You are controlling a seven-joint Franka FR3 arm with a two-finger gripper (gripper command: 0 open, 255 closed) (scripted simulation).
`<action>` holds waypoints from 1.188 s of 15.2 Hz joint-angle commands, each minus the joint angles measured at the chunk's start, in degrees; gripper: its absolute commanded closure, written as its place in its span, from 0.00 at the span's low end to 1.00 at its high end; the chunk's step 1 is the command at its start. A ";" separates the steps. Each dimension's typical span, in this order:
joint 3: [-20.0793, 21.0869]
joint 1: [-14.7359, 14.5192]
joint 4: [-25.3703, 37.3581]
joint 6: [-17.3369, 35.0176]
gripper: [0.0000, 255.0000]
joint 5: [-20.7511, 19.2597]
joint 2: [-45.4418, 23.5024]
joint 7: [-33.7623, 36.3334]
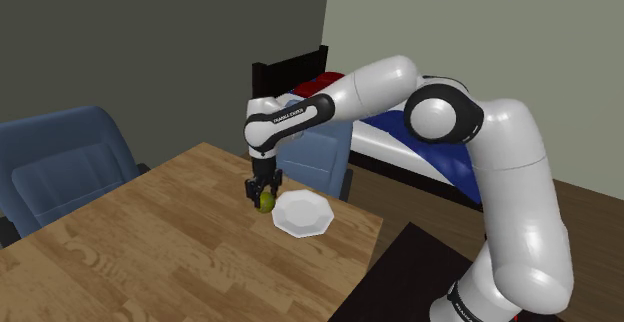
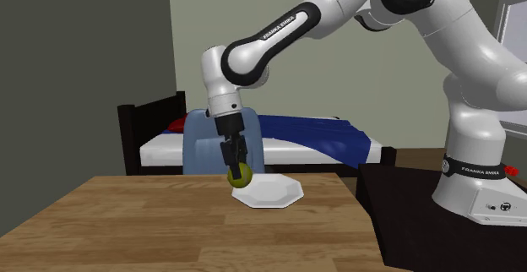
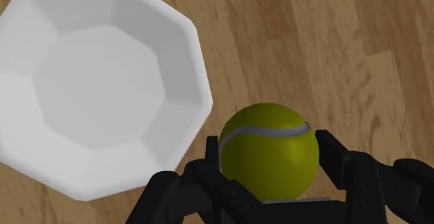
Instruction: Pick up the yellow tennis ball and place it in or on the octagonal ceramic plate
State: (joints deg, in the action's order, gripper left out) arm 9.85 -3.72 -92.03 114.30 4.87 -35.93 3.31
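The jaws are closed onto the tennis ball [image 3: 268,153], one black finger pressed to each side of it, and the gripper [image 3: 270,161] points straight down over the wooden table [image 1: 150,245]. In the shoulder view the white arm reaches from the stand [image 1: 400,285] at the lower right, arches up over its dark elbow joint, runs leftward and bends down at the wrist to the gripper [image 1: 265,190]. From that view's left there is one blue armchair [image 1: 65,165], then one ball [image 1: 266,203], one plate [image 1: 303,215] just beside it, a second blue chair [image 1: 318,160] behind the table, and one bed [image 1: 400,140] with a blue cover. The ball is olive-yellow with a pale curved seam across its top, and it hangs over bare wood close to the plate's rim rather than over the plate [image 3: 97,83]; whether it touches the table cannot be told. The plate is plain white and eight-sided, with a flat centre and sloping facets.
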 commanded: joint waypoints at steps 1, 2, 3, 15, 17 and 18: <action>-0.39 1.76 -3.91 1.20 1.00 0.20 2.42 -2.15; -0.65 2.65 -5.40 1.54 1.00 0.25 3.41 -3.25; -0.92 3.52 -6.79 1.85 1.00 0.28 4.34 -4.36; -3.80 10.29 -15.62 5.59 1.00 -0.07 8.32 -13.70; -3.84 10.25 -15.73 6.73 1.00 -0.11 7.28 -13.77; -3.86 10.22 -15.74 7.29 1.00 -0.13 6.74 -13.81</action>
State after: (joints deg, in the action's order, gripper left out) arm 6.04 6.51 -108.19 121.13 4.80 -28.35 -10.44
